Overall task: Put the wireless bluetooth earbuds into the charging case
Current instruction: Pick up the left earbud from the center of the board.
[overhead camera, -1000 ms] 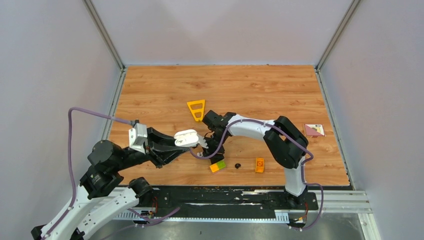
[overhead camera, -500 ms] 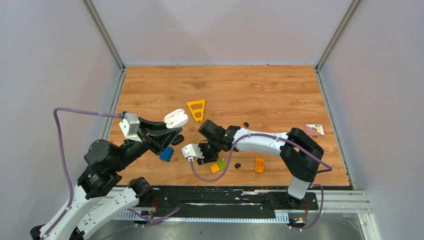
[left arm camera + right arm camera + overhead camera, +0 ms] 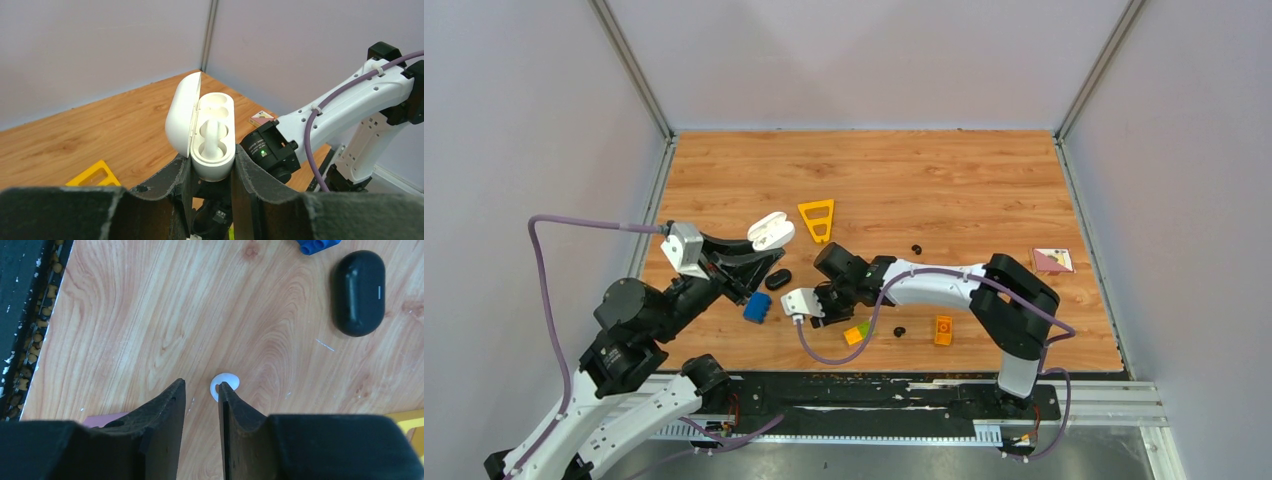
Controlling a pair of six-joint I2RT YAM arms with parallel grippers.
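Tabletop (image 3: 924,180): left jaws grip one charging case (image 3: 215,165), right jaws narrow by one earbud (image 3: 224,384).

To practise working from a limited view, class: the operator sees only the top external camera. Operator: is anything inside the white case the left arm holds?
Observer: Yes. Left wrist view: the charging case is open, with a seated earbud in its nearer well, the far well empty.
Operator: Does the right gripper hold a bud?
Observer: No. Right wrist view: its jaws stand slightly apart, empty; a loose white earbud lies on the table at one fingertip.
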